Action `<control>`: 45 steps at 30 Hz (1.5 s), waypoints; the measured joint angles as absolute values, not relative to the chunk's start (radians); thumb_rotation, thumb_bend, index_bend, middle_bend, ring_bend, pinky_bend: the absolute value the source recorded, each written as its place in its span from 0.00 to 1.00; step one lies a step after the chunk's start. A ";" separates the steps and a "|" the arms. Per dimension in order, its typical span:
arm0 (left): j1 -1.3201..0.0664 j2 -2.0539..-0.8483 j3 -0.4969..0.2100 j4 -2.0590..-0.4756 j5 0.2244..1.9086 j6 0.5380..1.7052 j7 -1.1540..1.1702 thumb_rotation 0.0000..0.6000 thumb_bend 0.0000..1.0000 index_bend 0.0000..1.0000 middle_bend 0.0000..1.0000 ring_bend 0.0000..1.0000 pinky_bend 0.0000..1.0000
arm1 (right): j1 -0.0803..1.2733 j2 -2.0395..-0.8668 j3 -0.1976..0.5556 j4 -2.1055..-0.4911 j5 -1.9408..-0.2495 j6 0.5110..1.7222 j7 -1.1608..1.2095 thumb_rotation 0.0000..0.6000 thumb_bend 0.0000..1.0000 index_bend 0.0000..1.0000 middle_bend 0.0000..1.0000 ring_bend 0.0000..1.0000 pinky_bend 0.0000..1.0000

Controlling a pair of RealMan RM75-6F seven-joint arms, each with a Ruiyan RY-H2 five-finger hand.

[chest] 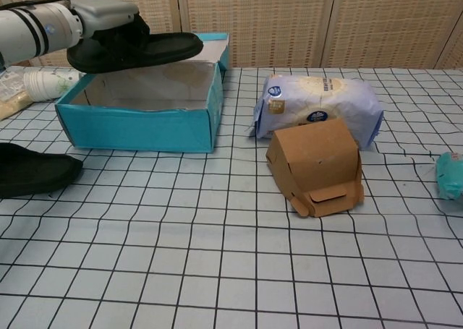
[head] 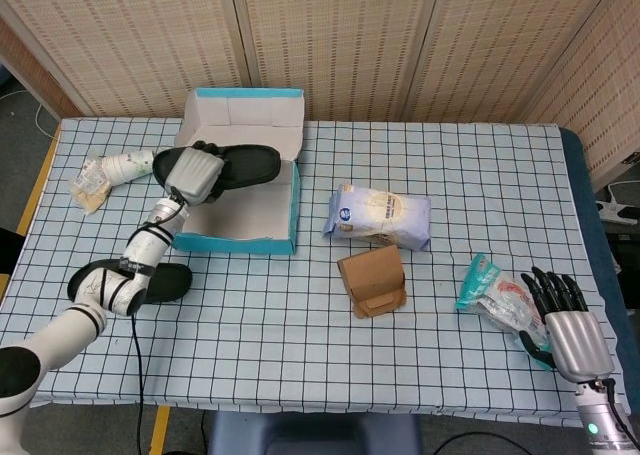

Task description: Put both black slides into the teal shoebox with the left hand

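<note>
First slide carried over the box, ready to be lowered

The second black slide point(head: 132, 280) lies on the tablecloth near the front left corner; the left hand point(head: 195, 175) grips the first black slide point(head: 235, 164) level above the open teal shoebox point(head: 236, 240), so the next move is probably to lower and let go; far right, the right hand point(head: 565, 325) rests with fingers spread, holding nothing, beside a teal packet point(head: 493, 293)

Black slides point(head: 245, 162) point(head: 120, 281); teal shoebox point(head: 240, 243), white inside; brown carton point(head: 372, 281); blue-checked white tablecloth point(head: 300, 355)
</note>
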State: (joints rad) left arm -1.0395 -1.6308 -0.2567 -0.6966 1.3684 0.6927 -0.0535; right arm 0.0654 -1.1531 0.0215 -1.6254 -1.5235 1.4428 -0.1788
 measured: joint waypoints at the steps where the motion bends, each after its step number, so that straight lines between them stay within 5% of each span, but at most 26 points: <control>1: -1.051 -1.656 -0.242 -0.652 1.383 0.681 -0.092 1.00 0.58 0.53 0.48 0.39 0.57 | 0.065 -1.152 0.022 -1.625 -1.522 1.443 -0.178 0.96 0.24 0.00 0.00 0.00 0.00; 12: -1.084 -1.758 -0.091 -0.479 1.523 0.684 -0.312 1.00 0.58 0.53 0.47 0.38 0.57 | 0.067 -1.151 0.018 -1.626 -1.522 1.438 -0.177 0.96 0.24 0.00 0.00 0.00 0.00; 27: -1.112 -1.839 -0.048 -0.333 1.561 0.727 -0.484 1.00 0.58 0.52 0.46 0.36 0.56 | 0.078 -1.161 0.013 -1.623 -1.512 1.408 -0.192 0.96 0.24 0.00 0.00 0.00 0.00; 36: -1.122 -1.902 -0.004 -0.229 1.579 0.633 -0.626 1.00 0.57 0.51 0.45 0.34 0.55 | 0.081 -1.162 0.010 -1.622 -1.511 1.404 -0.193 0.96 0.24 0.00 0.00 0.00 0.00; 42: -1.120 -1.917 0.021 -0.201 1.588 0.589 -0.706 1.00 0.55 0.46 0.39 0.28 0.50 | 0.084 -1.164 0.008 -1.622 -1.510 1.398 -0.197 0.96 0.24 0.00 0.00 0.00 0.00; 45: -1.117 -1.921 0.038 -0.191 1.597 0.571 -0.724 1.00 0.53 0.37 0.29 0.19 0.37 | 0.085 -1.165 0.005 -1.623 -1.512 1.395 -0.201 0.96 0.24 0.00 0.00 0.00 0.00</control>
